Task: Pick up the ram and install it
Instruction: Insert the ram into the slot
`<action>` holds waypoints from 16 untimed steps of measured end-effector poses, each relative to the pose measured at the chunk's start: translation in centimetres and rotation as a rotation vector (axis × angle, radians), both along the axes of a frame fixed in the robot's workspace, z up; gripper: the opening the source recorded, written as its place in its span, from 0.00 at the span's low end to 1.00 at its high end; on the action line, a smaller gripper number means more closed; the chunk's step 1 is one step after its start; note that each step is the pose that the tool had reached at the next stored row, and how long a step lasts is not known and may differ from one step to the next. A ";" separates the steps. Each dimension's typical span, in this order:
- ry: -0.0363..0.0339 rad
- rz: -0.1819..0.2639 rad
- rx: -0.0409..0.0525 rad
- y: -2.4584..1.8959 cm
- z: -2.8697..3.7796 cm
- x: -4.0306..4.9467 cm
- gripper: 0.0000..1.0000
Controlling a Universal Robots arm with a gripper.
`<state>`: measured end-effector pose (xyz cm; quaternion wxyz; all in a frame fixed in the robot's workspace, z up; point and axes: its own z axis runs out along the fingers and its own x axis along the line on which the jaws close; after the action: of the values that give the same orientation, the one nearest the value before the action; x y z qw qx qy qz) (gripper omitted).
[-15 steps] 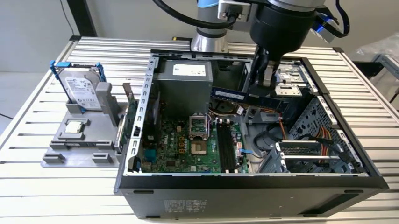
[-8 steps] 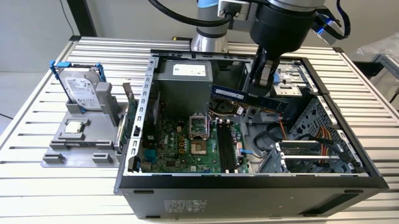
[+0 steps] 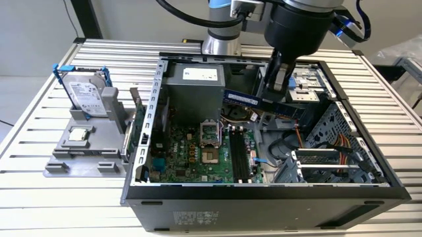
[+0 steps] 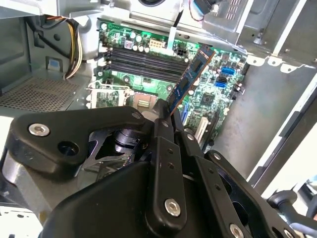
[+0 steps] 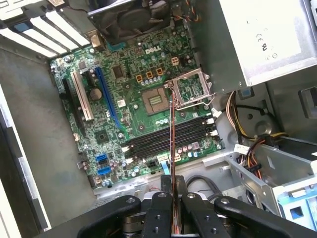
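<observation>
Exterior view: the gripper [image 3: 277, 96] hangs over the open computer case [image 3: 264, 212], its fingers clamped on the ram [image 3: 245, 98]. The ram is in the air with its long edge roughly level, above the case interior near the far wall. It sits just beside the power supply [image 3: 194, 94] and is clear of the motherboard [image 3: 188, 153]. The grip seems to sit past the stick's mid-length, but the fingers hide the contact, so I log that as probable only.

Second wrist view: the ram [image 4: 190, 74] juts out tilted from between the fingertips, and the black memory slots [image 4: 141, 62] lie beyond it on the board.

First wrist view: I see the ram [image 5: 172, 144] edge-on as a thin line crossing over the slots, its far end near the processor socket [image 5: 157, 101].

On the table [image 3: 33, 128], near its edge on the exterior view's left, a grey fixture [image 3: 86, 153] holds the hard drive [image 3: 89, 94] upright in a blue frame. The processor chip [image 3: 79, 133] lies flat on the same fixture.
</observation>
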<state>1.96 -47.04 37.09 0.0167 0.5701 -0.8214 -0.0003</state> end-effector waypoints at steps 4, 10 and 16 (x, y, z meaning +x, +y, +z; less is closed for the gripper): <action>0.0000 -0.044 0.0000 0.00 0.00 0.00 0.00; 0.0000 -0.127 0.0000 0.00 0.00 0.00 0.00; 0.0000 -0.197 0.0000 0.00 0.00 0.00 0.00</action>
<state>1.96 -47.04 37.08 0.0167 0.4864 -0.8736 -0.0019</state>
